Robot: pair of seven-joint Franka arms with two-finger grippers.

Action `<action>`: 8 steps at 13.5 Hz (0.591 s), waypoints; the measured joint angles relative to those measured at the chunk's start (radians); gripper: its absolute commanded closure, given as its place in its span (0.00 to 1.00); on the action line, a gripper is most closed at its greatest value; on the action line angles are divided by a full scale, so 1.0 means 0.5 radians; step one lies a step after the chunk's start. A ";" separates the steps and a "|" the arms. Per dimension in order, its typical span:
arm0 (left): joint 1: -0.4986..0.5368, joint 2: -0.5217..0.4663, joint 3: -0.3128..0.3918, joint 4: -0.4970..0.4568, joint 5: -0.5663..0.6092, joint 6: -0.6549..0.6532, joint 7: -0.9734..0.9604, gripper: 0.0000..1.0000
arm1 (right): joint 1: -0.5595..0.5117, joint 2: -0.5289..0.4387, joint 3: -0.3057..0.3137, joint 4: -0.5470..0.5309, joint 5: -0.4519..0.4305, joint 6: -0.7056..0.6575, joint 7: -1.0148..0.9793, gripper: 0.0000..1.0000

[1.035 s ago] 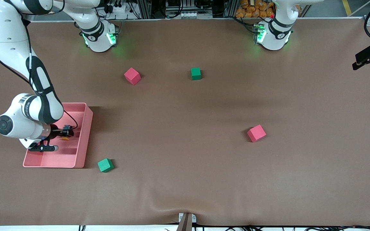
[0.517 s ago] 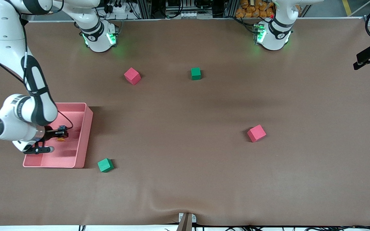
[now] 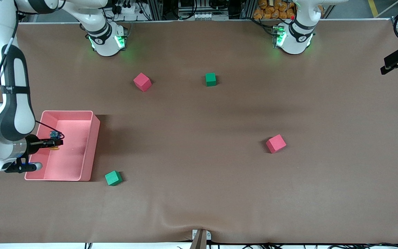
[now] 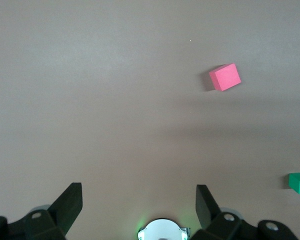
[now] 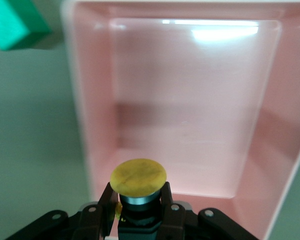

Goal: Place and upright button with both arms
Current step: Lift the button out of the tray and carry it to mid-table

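Observation:
My right gripper is shut on the button and holds it in the air over the pink tray. In the right wrist view the round orange cap sits above the black body, which is clamped between the two fingers of the right gripper, with the tray's floor below. My left gripper waits, open and empty, high over the left arm's end of the table. Its two fingers stand wide apart in the left wrist view.
A green cube lies beside the tray, nearer the front camera, and shows in the right wrist view. A pink cube and a green cube lie near the bases. Another pink cube lies mid-table.
My right arm has shut its gripper on the button and lifted it above the tray. The left arm has not moved.

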 measured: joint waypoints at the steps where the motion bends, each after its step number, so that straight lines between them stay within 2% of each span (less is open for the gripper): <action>1: 0.001 0.000 0.000 0.000 0.000 -0.001 0.000 0.00 | 0.072 -0.003 0.023 0.055 0.044 -0.048 0.163 1.00; 4: 0.011 0.000 0.001 0.000 0.000 -0.002 0.031 0.00 | 0.313 -0.003 0.150 0.191 0.208 -0.047 0.659 1.00; 8: 0.045 0.000 0.002 -0.001 0.000 -0.006 0.089 0.00 | 0.660 0.074 0.347 0.209 0.224 0.367 1.028 1.00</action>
